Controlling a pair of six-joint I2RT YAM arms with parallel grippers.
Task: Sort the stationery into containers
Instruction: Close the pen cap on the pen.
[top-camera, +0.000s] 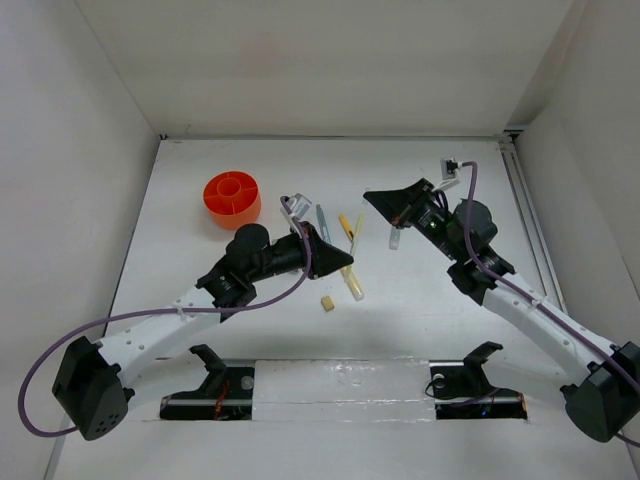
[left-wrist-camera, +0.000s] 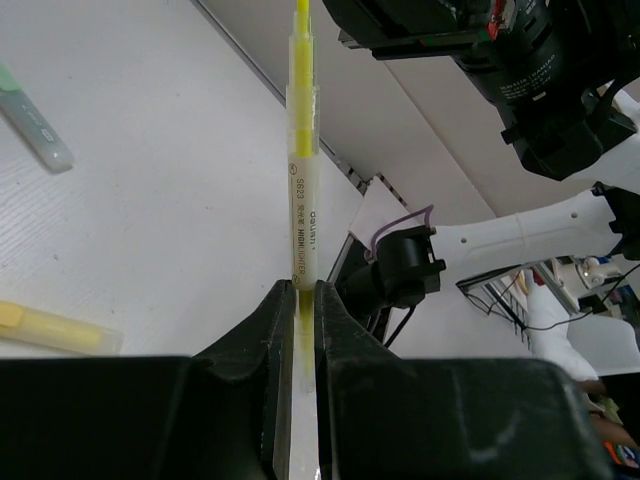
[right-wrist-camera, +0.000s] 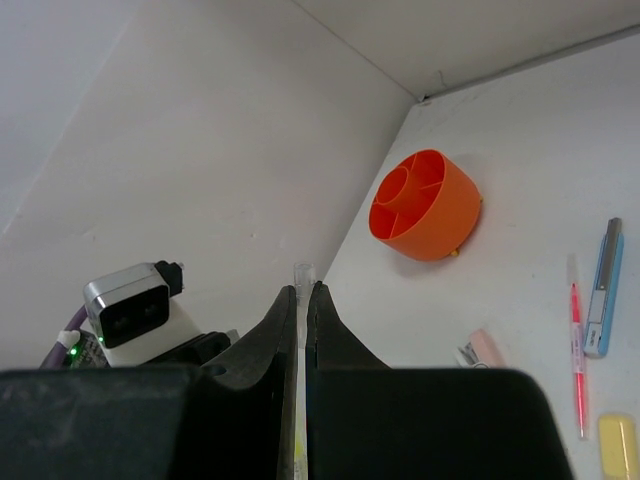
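My left gripper (top-camera: 345, 263) (left-wrist-camera: 298, 290) is shut on the lower end of a yellow highlighter (left-wrist-camera: 301, 150), which sticks straight out past the fingertips above the table. My right gripper (top-camera: 372, 197) (right-wrist-camera: 302, 290) is shut on a thin pale pen; only its clear tip (right-wrist-camera: 303, 272) shows beyond the jaws. The orange divided cup (top-camera: 232, 198) (right-wrist-camera: 425, 205) stands at the back left, apart from both grippers. On the table lie a grey-blue utility knife, a pink-red pen (right-wrist-camera: 577, 350), a pale yellow marker (top-camera: 354, 283) (left-wrist-camera: 50, 330), a pink-grey block (top-camera: 293, 206) (right-wrist-camera: 485, 347) and a tan eraser (top-camera: 327, 302).
A pale grey marker (left-wrist-camera: 35, 125) lies on the table left of the held highlighter. It shows under the right arm. White walls close the table at the back and both sides. A small white camera (top-camera: 450, 165) sits on the right arm's wrist.
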